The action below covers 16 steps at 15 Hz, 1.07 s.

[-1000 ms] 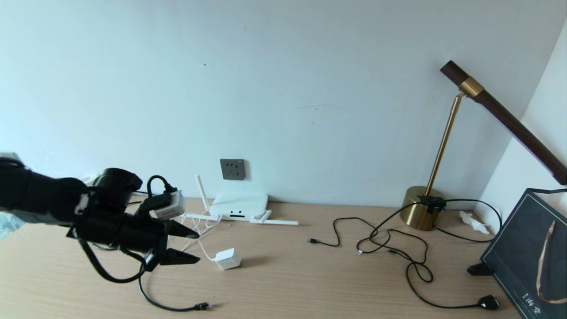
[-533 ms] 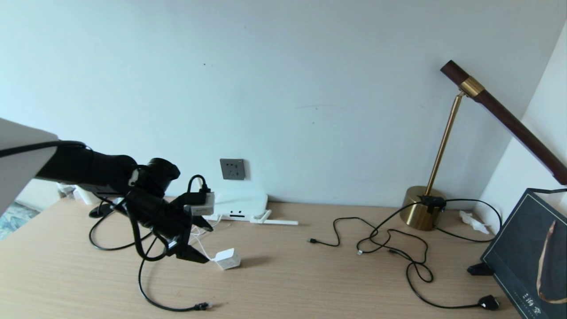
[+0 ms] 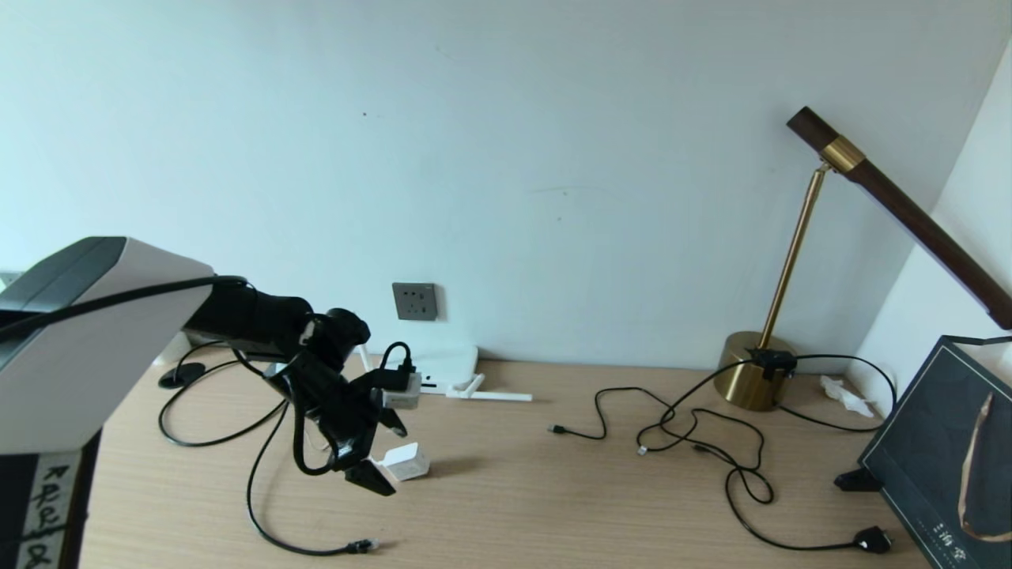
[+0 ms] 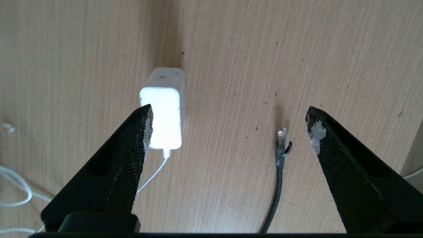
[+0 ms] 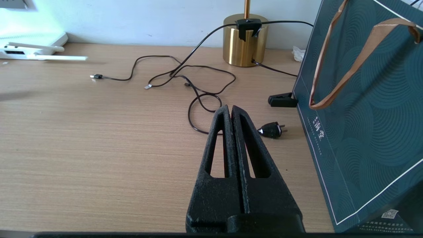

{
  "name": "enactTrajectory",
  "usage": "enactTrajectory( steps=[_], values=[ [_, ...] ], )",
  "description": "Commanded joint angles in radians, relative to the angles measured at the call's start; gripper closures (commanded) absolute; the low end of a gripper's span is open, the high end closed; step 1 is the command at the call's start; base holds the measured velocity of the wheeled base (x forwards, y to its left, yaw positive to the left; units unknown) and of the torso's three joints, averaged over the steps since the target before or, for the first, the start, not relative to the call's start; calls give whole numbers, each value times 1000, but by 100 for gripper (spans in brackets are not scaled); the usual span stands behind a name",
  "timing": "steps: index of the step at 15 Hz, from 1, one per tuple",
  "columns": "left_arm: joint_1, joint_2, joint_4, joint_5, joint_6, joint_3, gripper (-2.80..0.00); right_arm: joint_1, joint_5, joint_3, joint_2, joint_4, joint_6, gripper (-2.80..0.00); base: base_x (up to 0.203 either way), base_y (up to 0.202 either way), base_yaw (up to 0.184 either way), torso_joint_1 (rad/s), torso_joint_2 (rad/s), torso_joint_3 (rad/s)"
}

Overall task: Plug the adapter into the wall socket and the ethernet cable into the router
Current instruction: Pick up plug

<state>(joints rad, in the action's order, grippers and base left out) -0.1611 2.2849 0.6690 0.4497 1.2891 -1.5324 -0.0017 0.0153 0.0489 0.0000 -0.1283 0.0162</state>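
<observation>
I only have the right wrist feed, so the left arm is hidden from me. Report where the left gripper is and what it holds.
Observer: The left gripper hangs over the desk, jaws wide open, holding nothing.
Operator: Give me the adapter's position against it.
Observer: The adapter lies on the desk under the gripper, close to one fingertip, with its white cord trailing back.
Operator: Now locate the ethernet cable's end.
Observer: The ethernet cable ends on the desk near the other fingertip, its connector plugged into nothing.
</observation>
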Motion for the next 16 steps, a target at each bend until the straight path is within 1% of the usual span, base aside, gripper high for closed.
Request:
enactTrajectory(
  steps=[1, 3, 5, 7, 10, 12, 16],
  values=[
    [-10, 37, 31, 2, 7, -38, -280, 0, 0, 0, 2, 1, 1, 0, 0, 0, 0, 0, 0, 0],
    [-15, 65, 35, -7, 7, -56, -280, 0, 1, 0, 1, 1, 1, 0, 0, 0, 0, 0, 0, 0],
    [-14, 96, 41, -34, 3, -89, -280, 0, 0, 0, 0, 1, 1, 0, 0, 0, 0, 0, 0, 0],
    [-14, 113, 61, -40, 4, -110, -280, 0, 1, 0, 0, 1, 1, 0, 0, 0, 0, 0, 0, 0],
    [-14, 154, 81, -69, 7, -172, -280, 0, 0, 0, 1, 1, 1, 0, 0, 0, 0, 0, 0, 0],
    [-12, 163, 84, -71, 4, -204, -280, 0, 0, 0, 0, 1, 1, 0, 0, 0, 0, 0, 0, 0],
    [-9, 172, 103, -71, 4, -227, -280, 0, 1, 0, 1, 1, 1, 0, 0, 0, 0, 0, 0, 0]
  ],
)
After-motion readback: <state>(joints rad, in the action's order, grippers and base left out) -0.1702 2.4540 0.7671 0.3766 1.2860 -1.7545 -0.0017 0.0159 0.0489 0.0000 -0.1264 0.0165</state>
